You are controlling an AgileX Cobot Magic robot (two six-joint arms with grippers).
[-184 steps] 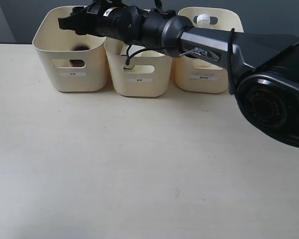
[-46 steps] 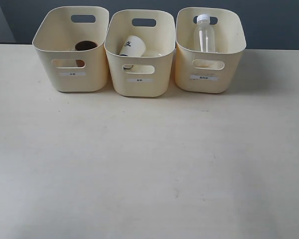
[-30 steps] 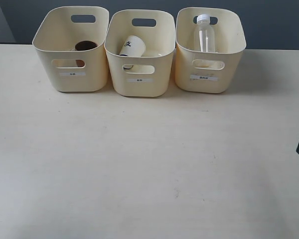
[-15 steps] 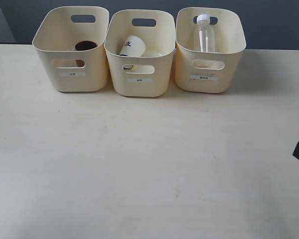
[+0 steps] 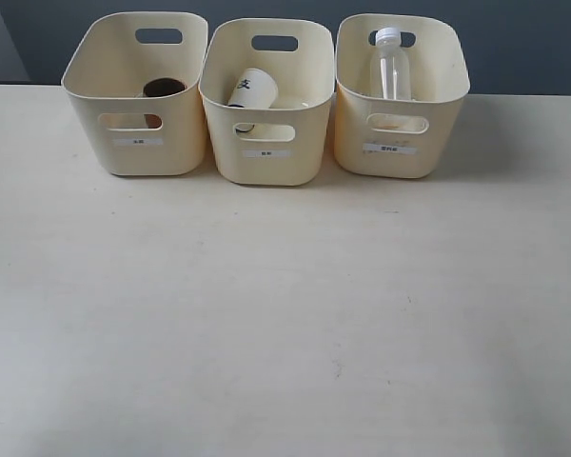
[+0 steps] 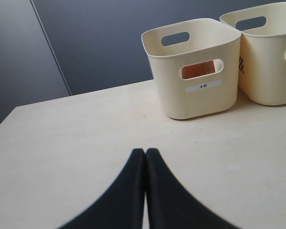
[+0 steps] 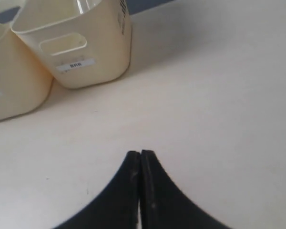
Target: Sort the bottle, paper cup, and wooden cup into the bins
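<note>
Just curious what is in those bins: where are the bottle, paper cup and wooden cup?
bottle (image 5: 391, 76): exterior view, on its clear body.
paper cup (image 5: 254, 89): exterior view, on its white side.
wooden cup (image 5: 164, 88): exterior view, on its dark top.

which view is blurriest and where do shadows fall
Right wrist view: softest, right bin with smeared label, right gripper a dark blur. Left wrist view: sharper, left bin with crisp label, left gripper edges soft. Exterior view: even light, no glare, faint shadow on the table beside the right bin.
</note>
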